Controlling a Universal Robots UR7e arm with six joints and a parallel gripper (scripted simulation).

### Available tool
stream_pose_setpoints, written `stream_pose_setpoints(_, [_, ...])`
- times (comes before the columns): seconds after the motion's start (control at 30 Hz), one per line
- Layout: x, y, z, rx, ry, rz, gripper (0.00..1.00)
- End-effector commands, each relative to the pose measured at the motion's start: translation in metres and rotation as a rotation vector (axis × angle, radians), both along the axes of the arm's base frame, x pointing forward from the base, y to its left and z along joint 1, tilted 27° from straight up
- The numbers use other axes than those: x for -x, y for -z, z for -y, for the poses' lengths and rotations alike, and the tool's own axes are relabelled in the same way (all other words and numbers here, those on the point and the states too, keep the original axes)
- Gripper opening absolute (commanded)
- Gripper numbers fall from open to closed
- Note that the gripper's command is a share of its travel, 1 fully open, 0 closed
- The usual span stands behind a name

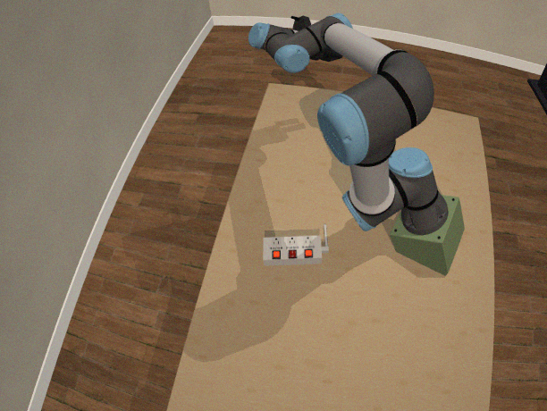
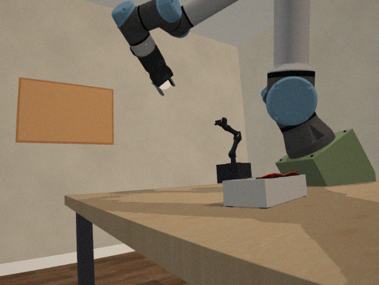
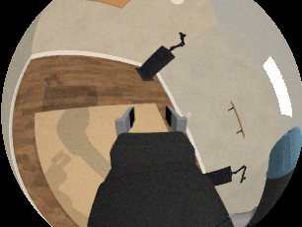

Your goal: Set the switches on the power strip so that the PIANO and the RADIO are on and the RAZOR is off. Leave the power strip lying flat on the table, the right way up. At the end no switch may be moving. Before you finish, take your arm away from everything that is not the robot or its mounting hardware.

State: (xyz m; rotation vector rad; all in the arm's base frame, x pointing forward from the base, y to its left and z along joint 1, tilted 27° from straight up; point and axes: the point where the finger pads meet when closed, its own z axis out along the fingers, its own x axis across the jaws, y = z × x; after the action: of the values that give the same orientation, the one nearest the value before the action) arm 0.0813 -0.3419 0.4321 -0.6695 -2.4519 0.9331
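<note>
A grey power strip (image 1: 292, 261) (image 2: 263, 190) lies flat on the table (image 1: 357, 335) (image 2: 217, 241), the right way up. It has three red rocker switches. The left switch (image 1: 276, 254) and the right switch (image 1: 308, 253) glow bright orange-red. The middle switch (image 1: 292, 254) looks darker. The labels above them are too small to read. My gripper (image 1: 300, 20) (image 2: 164, 87) (image 3: 150, 113) is open and empty. It hangs high in the air beyond the table's far end, far from the strip. The strip does not show in the wrist view.
The arm's green base (image 1: 429, 241) (image 2: 334, 161) stands on the table just right of the strip. A short white cord stub (image 1: 325, 237) sticks out at the strip's right end. A small black robot arm (image 2: 233, 145) (image 3: 160, 61) stands behind the table.
</note>
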Motion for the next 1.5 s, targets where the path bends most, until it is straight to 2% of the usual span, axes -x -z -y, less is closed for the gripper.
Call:
stream_pose_setpoints(0.0, [0.0001,-0.0006,0.0,0.001,0.0,0.0,1.0])
stream_pose_setpoints(0.53, [0.0001,-0.0006,0.0,0.001,0.0,0.0,1.0])
stream_pose_setpoints(0.57, [0.0001,-0.0006,0.0,0.001,0.0,0.0,0.0])
stream_pose_setpoints(1.47, [0.0,-0.0005,0.0,0.001,0.0,0.001,0.0])
